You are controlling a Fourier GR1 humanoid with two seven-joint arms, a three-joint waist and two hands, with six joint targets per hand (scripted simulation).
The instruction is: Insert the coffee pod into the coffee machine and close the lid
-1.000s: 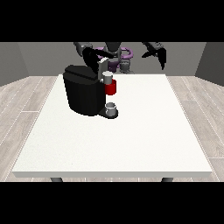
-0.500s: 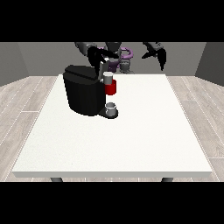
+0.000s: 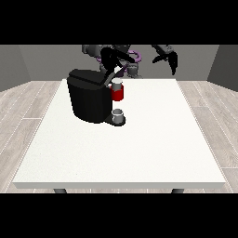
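The black coffee machine point(image 3: 90, 100) stands on the left-centre part of the white table point(image 3: 153, 139). Its lid point(image 3: 106, 77) is raised and tilted over the red pod holder point(image 3: 118, 94). A pale coffee pod point(image 3: 117, 83) sits in the top of that holder. A small grey cup point(image 3: 118, 116) stands on the machine's base. The hand at the view's left point(image 3: 115, 57) pushes against the raised lid with its fingers stretched out, holding nothing. The hand at the view's right point(image 3: 168, 57) hangs open above the table's far edge, away from the machine.
The robot's torso point(image 3: 130, 60) is behind the table's far edge. Grey walls and a wooden floor point(image 3: 23, 107) surround the table.
The hand at the view's left has shifted slightly towards the view's right, against the lid. The lid has tilted further down. The pod and the other hand look unchanged.
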